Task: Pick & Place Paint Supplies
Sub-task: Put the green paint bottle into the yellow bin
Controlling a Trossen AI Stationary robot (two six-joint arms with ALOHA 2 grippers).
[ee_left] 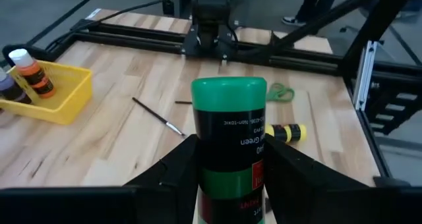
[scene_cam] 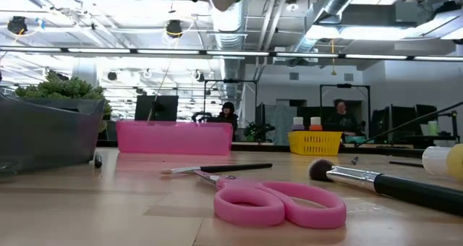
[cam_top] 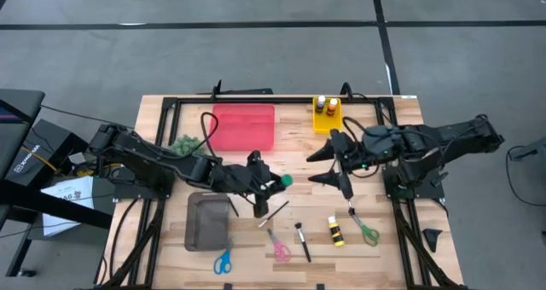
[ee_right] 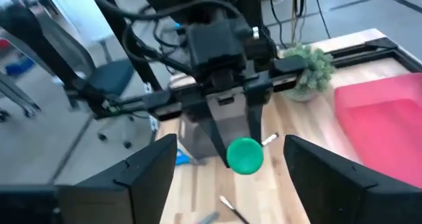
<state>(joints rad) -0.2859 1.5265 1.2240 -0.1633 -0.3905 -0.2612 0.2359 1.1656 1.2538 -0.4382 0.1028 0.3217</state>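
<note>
Mid-table, held clear of the wood: green bottle (cam_top: 285, 181) clenched in left gripper (cam_top: 271, 184), base toward right gripper (cam_top: 322, 165) — fingers spread wide, empty, just right of it. Likely a handover toward the yellow bin (cam_top: 328, 124) far right — keep bottle level, close squarely near the base before letting go.

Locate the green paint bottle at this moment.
In the high view, the green paint bottle is held above mid-table in the left gripper, facing the open right gripper.

Left hand (ee_left: 227, 178) clamped on green paint bottle (ee_left: 229, 128), base toward right hand; yellow bin (ee_left: 62, 95) with bottles near worktop (ee_left: 132, 145) edge.
</note>
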